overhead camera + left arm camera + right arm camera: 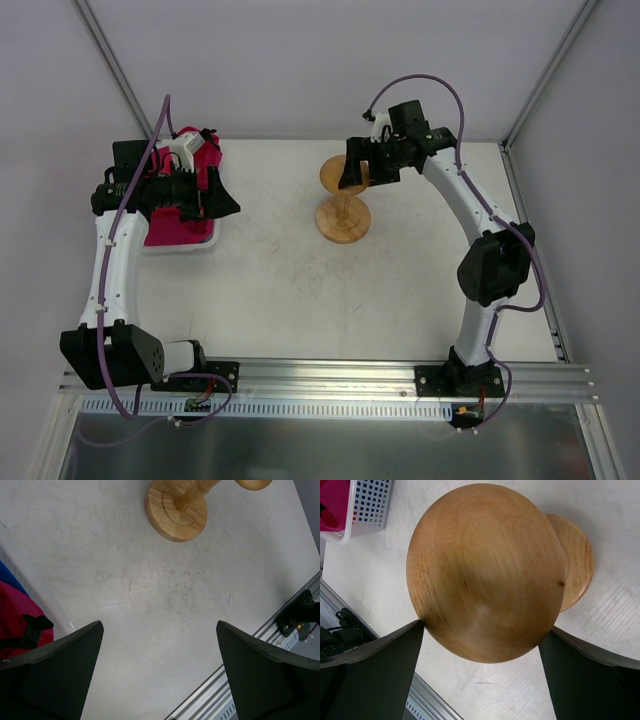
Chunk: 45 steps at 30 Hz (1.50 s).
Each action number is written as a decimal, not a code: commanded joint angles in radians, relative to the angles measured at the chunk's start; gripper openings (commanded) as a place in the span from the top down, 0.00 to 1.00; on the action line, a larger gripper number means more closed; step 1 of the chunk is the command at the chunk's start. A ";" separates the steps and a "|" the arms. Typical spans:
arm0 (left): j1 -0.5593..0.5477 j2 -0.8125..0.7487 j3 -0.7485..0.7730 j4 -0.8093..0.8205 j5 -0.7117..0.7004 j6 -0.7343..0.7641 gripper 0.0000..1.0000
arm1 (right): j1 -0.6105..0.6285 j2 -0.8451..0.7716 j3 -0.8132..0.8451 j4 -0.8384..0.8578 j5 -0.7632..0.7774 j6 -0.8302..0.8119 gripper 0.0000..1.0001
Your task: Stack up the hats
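Main risk I see: the magenta hats (175,225) sit bunched in the white basket (182,247) at the far left. A pinch from the left hand (222,200) could take two layers at once or hook the rim and drag the whole basket. It could also catch only a brim edge, so the soft cloth slips out on the lift. The left hand is open and empty. In its wrist view it looks out over bare surface (150,590), not over the fabric, so it needs re-aiming before any grasp. The right hand (352,175) is also spread wide with nothing held. Its fingers sit on either side of the domed top of the wooden stand (487,570). I can't tell if they touch it, but a bump there could tip the stand, which has a narrow stem. The hats look like a crumpled magenta-pink heap, largely hidden under the left arm from above. The left wrist view shows a black strap on the pink fabric and a sliver of a blue hat (7,575) beside it. I can't count them. Nothing is stacked yet.
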 commanded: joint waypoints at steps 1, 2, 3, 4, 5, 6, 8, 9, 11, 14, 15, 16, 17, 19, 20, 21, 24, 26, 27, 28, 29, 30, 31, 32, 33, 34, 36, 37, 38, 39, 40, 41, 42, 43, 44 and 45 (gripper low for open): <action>0.009 -0.010 0.016 0.003 0.025 -0.004 0.01 | 0.046 0.007 0.024 -0.001 -0.047 0.000 0.01; 0.009 -0.011 0.013 0.003 0.027 -0.005 0.01 | 0.049 0.007 0.021 -0.001 -0.047 0.002 0.02; 0.007 -0.014 0.011 0.003 0.027 -0.007 0.01 | 0.058 0.007 0.021 -0.001 -0.046 0.003 0.02; 0.007 -0.016 0.010 0.003 0.028 -0.008 0.01 | 0.060 0.007 0.021 -0.001 -0.044 0.002 0.01; 0.007 -0.019 0.008 0.003 0.028 -0.008 0.01 | 0.064 0.006 0.023 -0.001 -0.043 0.003 0.01; 0.007 -0.020 0.007 0.003 0.028 -0.010 0.01 | 0.064 0.004 0.026 -0.003 -0.041 0.002 0.01; 0.007 -0.026 0.005 0.004 0.028 -0.019 0.01 | 0.066 -0.002 0.029 -0.003 -0.035 0.003 0.00; 0.007 -0.028 0.005 0.004 0.028 -0.021 0.01 | 0.066 -0.008 0.030 -0.003 -0.020 0.003 0.00; 0.007 -0.028 0.010 0.004 0.032 -0.028 0.01 | 0.061 -0.031 0.027 -0.003 -0.001 -0.004 0.00; 0.012 -0.020 0.030 0.004 0.032 -0.056 0.01 | 0.035 -0.071 0.003 -0.004 0.011 -0.021 0.00; 0.017 -0.014 0.042 0.004 0.033 -0.068 0.01 | 0.009 -0.107 -0.020 -0.004 0.010 -0.027 0.00; 0.020 -0.011 0.049 0.004 0.035 -0.073 0.01 | -0.005 -0.128 -0.032 -0.004 0.008 -0.033 0.01; 0.021 -0.008 0.056 0.006 0.033 -0.076 0.01 | -0.021 -0.146 -0.045 -0.004 0.004 -0.046 0.01; 0.033 0.006 0.083 0.004 0.028 -0.088 0.01 | -0.077 -0.210 -0.072 -0.006 -0.022 -0.069 0.01; 0.036 0.010 0.094 0.004 0.024 -0.090 0.01 | -0.095 -0.230 -0.097 -0.015 -0.033 -0.084 0.00; 0.041 0.018 0.106 0.004 0.016 -0.094 0.01 | -0.132 -0.252 -0.108 -0.020 -0.064 -0.117 0.00; 0.063 0.053 0.168 0.004 -0.034 -0.096 0.01 | -0.205 -0.322 -0.152 -0.049 -0.130 -0.161 0.00; 0.079 0.092 0.229 0.003 -0.137 -0.087 0.01 | -0.236 -0.364 -0.177 -0.069 -0.156 -0.174 0.01; 0.087 0.111 0.255 0.000 -0.178 -0.077 0.01 | -0.256 -0.375 -0.197 -0.078 -0.176 -0.185 0.01; 0.101 0.159 0.319 -0.014 -0.201 -0.047 0.01 | -0.264 -0.385 -0.209 -0.086 -0.182 -0.208 0.01; 0.119 0.190 0.358 -0.061 -0.229 -0.038 0.01 | -0.267 -0.405 -0.223 -0.093 -0.188 -0.219 0.01; 0.154 0.225 0.405 -0.088 -0.241 -0.033 0.01 | -0.273 -0.416 -0.240 -0.093 -0.179 -0.221 0.00; 0.177 0.298 0.489 -0.115 -0.251 -0.039 0.02 | -0.273 -0.425 -0.266 -0.093 -0.170 -0.222 0.00; 0.210 0.334 0.528 -0.163 -0.232 -0.053 0.05 | -0.272 -0.436 -0.278 -0.092 -0.161 -0.222 0.00; 0.275 0.368 0.560 -0.181 -0.210 -0.071 0.06 | -0.273 -0.439 -0.286 -0.092 -0.144 -0.218 0.00; 0.308 0.427 0.606 -0.195 -0.180 -0.117 0.08 | -0.272 -0.442 -0.296 -0.092 -0.136 -0.214 0.01; 0.361 0.472 0.620 -0.209 -0.105 -0.139 0.15 | -0.273 -0.442 -0.306 -0.090 -0.133 -0.208 0.00; 0.389 0.498 0.608 -0.209 -0.096 -0.186 0.18 | -0.275 -0.439 -0.309 -0.090 -0.133 -0.207 0.00; 0.394 0.506 0.596 -0.209 -0.094 -0.195 0.20 | -0.275 -0.438 -0.313 -0.087 -0.135 -0.204 0.01; 0.397 0.510 0.582 -0.208 -0.119 -0.201 0.22 | -0.275 -0.432 -0.315 -0.086 -0.133 -0.204 0.00; 0.397 0.517 0.555 -0.206 -0.131 -0.217 0.23 | -0.275 -0.425 -0.312 -0.087 -0.131 -0.202 0.01; 0.397 0.520 0.542 -0.201 -0.146 -0.228 0.23 | -0.275 -0.421 -0.310 -0.084 -0.131 -0.201 0.00; 0.397 0.524 0.530 -0.198 -0.160 -0.237 0.24 | -0.273 -0.416 -0.310 -0.084 -0.133 -0.198 0.01; 0.397 0.532 0.507 -0.183 -0.191 -0.260 0.24 | -0.275 -0.405 -0.310 -0.084 -0.136 -0.198 0.01; 0.403 0.537 0.496 -0.175 -0.191 -0.269 0.24 | -0.275 -0.401 -0.310 -0.081 -0.136 -0.194 0.00; 0.406 0.543 0.484 -0.166 -0.192 -0.281 0.24 | -0.273 -0.396 -0.310 -0.078 -0.139 -0.191 0.01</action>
